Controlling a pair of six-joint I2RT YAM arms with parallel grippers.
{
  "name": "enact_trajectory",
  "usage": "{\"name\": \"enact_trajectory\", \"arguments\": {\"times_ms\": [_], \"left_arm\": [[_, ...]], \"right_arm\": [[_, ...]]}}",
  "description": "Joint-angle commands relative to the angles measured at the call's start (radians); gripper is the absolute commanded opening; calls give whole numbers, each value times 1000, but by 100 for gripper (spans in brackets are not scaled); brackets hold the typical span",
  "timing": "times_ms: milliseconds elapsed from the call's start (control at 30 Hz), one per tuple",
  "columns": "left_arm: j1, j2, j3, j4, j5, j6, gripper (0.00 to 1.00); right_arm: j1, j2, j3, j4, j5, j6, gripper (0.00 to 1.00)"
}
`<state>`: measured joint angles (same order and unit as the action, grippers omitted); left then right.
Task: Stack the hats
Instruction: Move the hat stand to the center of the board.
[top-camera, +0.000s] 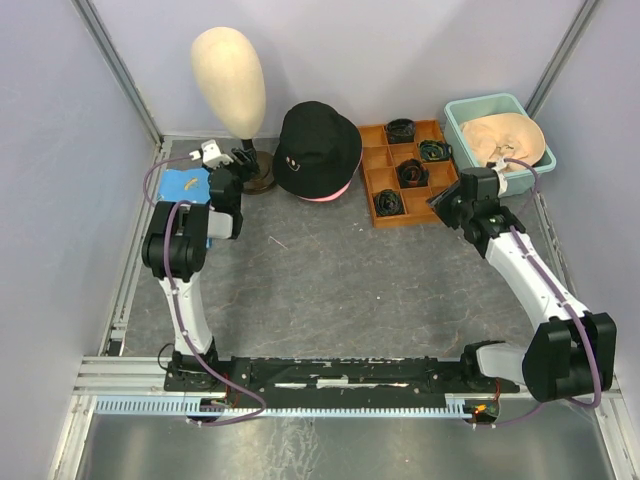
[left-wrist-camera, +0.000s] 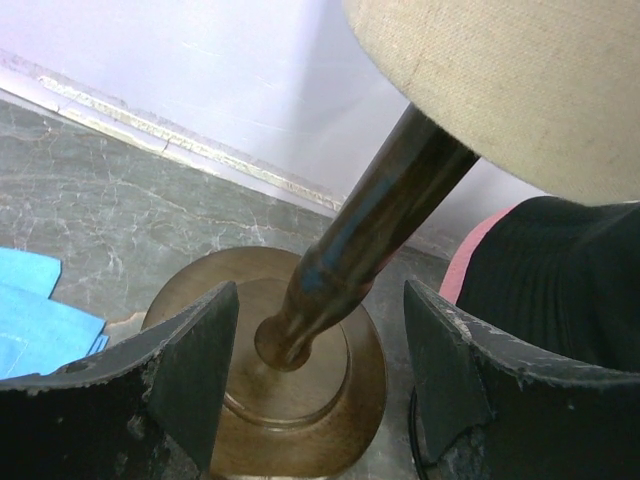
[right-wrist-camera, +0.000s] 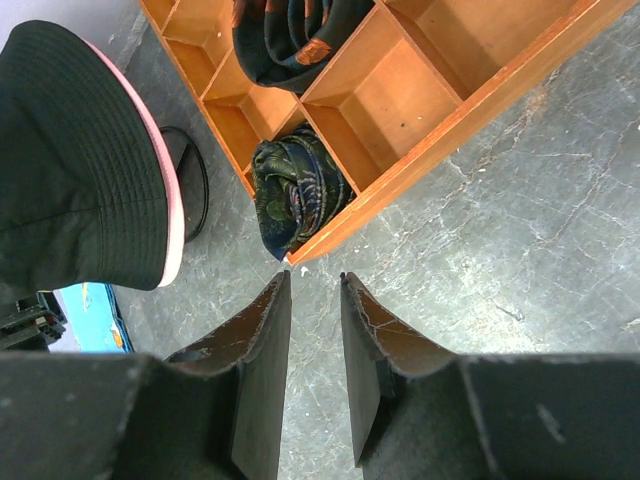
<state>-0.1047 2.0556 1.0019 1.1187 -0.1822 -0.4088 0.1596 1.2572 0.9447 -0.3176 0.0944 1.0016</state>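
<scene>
Stacking explains black hat (top-camera: 318, 145) capping pink hat (top-camera: 322, 197); left fingers (left-wrist-camera: 195, 370) gape around the stand (left-wrist-camera: 380, 210), right fingers (right-wrist-camera: 265, 370) hover slightly parted, empty, near the tray (right-wrist-camera: 400, 100).

Pink hat (top-camera: 325, 198): only a rim sliver shows beneath the black hat (top-camera: 318, 148).
Beige hat (top-camera: 510, 140), in teal tub (top-camera: 485, 100): crumpled, near part covered by the right arm (top-camera: 490, 195) (type unreadable).
Mannequin head (left-wrist-camera: 520, 90): cut by the left wrist view's top edge.
Tray (top-camera: 376, 136) contents: dark rolls, too small to identify.
</scene>
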Motion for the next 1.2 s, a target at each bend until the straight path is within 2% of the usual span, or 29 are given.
{"name": "enact_trajectory", "arguments": {"times_ms": [0, 433, 533, 767, 1000, 1167], "left_arm": [[-4, 29, 70, 84, -30, 75, 73], [-23, 133, 249, -25, 11, 151, 70], [-26, 151, 273, -46, -2, 165, 61], [-28, 172, 284, -41, -23, 175, 30], [-29, 133, 231, -31, -46, 192, 16], [-22, 49, 120, -7, -70, 207, 16]], "right_arm": [[-25, -36, -10, -4, -25, -30, 34], [-61, -39, -7, -12, -49, -34, 34], [-72, -44, -11, -14, -55, -35, 34], [-92, -42, -20, -10, -71, -33, 34], [-97, -28, -17, 0, -80, -24, 34], [-99, -20, -18, 17, -86, -12, 34]]}}
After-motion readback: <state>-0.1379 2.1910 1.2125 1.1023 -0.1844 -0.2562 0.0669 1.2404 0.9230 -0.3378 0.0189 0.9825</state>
